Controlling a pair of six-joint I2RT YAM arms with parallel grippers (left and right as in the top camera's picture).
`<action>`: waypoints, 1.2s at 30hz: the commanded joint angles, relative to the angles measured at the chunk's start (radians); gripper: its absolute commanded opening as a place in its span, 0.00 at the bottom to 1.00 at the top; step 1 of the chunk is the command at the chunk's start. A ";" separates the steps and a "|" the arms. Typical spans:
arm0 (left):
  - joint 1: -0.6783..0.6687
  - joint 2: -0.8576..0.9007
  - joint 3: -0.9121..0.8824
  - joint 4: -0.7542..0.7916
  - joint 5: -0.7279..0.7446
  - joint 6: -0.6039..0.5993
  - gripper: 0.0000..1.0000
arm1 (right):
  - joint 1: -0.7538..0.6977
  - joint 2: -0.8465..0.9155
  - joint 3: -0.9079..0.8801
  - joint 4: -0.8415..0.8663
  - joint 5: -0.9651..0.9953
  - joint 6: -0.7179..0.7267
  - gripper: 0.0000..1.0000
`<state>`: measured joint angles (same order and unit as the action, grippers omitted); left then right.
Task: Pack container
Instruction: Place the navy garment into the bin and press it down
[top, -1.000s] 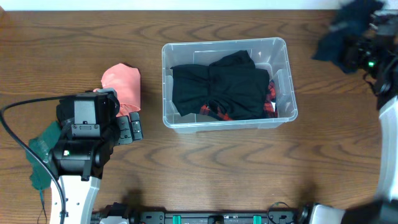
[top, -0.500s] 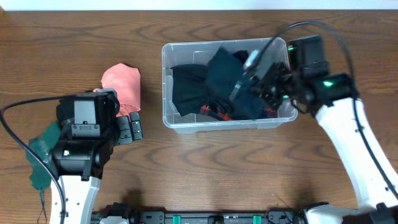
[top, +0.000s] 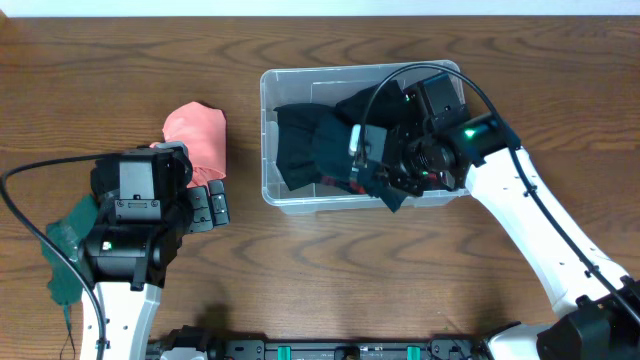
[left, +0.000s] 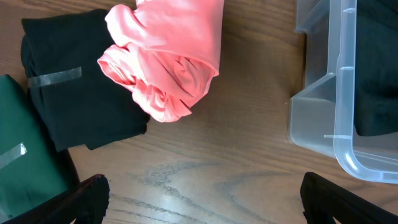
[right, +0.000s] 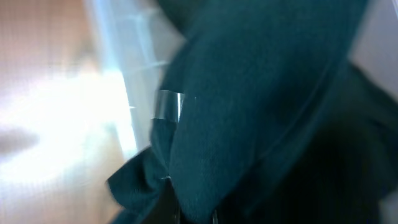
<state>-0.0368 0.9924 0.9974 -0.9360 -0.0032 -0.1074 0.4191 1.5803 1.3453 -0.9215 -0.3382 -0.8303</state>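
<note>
The container (top: 266, 150) is a big see-through box near the middle of the table (top: 330, 290). Inside it lies a heap of black clothes (top: 300, 145), with a little red (top: 335, 178) showing near the front wall. The heap covers most of the bottom.

The right tool (top: 385, 165) is over the container, close to its front wall. A dark blue-green cloth (right: 261, 93) is bunched up right at the tool and fills over half of the right wrist view. The tool looks pinched tight on this cloth, though the cloth hides most of its fingers. A small strip of clear tape (right: 168, 104) is stuck on the cloth. From above, part of this cloth hangs over the container's front rim.

The left tool (left: 202, 205) is left of the container, above the bare table. Its two fingers (left: 87, 199) are spread wide apart and there is nothing between them.

A pink cloth (left: 168, 62) lies crumpled on the table, left of the container and apart from it. A folded black cloth (left: 74, 106) with a bit of tape on it is just beyond the pink one, farther from the container, and the pink cloth lies partly on it. A green cloth (left: 25, 155) is farthest from the container, touching the black one.
</note>
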 joint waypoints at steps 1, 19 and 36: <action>-0.004 0.013 0.021 -0.002 -0.001 -0.002 0.98 | -0.019 0.042 -0.001 0.049 0.161 0.110 0.48; -0.004 0.054 0.021 -0.002 -0.001 -0.002 0.98 | 0.027 -0.039 0.051 0.312 0.276 0.370 0.20; -0.004 0.054 0.021 -0.002 -0.001 -0.002 0.98 | 0.026 0.438 -0.031 0.172 0.257 0.486 0.02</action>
<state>-0.0368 1.0447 0.9974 -0.9360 -0.0032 -0.1074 0.4419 1.9053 1.3766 -0.7307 -0.1043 -0.3702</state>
